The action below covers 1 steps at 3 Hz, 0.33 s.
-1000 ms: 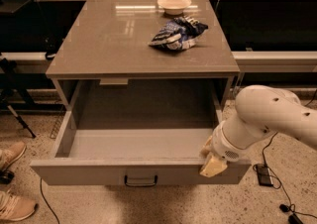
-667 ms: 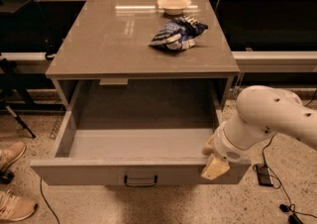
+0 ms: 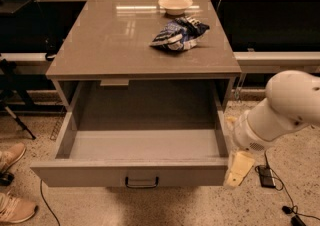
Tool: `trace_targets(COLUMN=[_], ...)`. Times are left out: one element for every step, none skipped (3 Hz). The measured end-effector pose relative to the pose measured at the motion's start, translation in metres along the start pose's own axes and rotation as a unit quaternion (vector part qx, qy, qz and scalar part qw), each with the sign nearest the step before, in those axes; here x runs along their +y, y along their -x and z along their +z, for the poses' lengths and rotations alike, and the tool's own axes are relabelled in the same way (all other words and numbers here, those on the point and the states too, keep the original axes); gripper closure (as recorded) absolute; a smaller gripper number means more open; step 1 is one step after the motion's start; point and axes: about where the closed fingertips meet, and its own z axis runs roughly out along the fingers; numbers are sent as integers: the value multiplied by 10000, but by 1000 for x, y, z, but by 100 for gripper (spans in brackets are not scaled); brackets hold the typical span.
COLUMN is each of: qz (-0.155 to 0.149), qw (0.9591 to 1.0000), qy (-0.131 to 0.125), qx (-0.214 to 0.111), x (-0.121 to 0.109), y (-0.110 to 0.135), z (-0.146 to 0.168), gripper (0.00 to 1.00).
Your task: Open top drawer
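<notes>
The top drawer [image 3: 140, 145] of the grey-beige cabinet stands pulled far out toward me, its plain grey inside bare. Its front panel carries a small black bar handle [image 3: 142, 183] at centre. My gripper [image 3: 238, 168] hangs at the drawer's front right corner, just right of the front panel, well right of the handle. The white arm [image 3: 280, 112] rises behind it on the right. No other drawers show.
On the cabinet top [image 3: 115, 40] lie a crumpled blue-and-white chip bag [image 3: 179, 34] and a white bowl [image 3: 175, 3]. Shoes [image 3: 10, 157] and a cable lie on the floor at left. A black device with cords [image 3: 266, 176] lies on the floor at right.
The gripper has shifted slightly right and up beside the drawer's front right corner. The drawer stays open as before.
</notes>
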Motion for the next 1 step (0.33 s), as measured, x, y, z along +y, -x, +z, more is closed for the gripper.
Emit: trace_targets(qz=[-122], qw=[9983], qy=[-543], qx=[172], x=[-8], y=[2], z=[-56], gripper=[0])
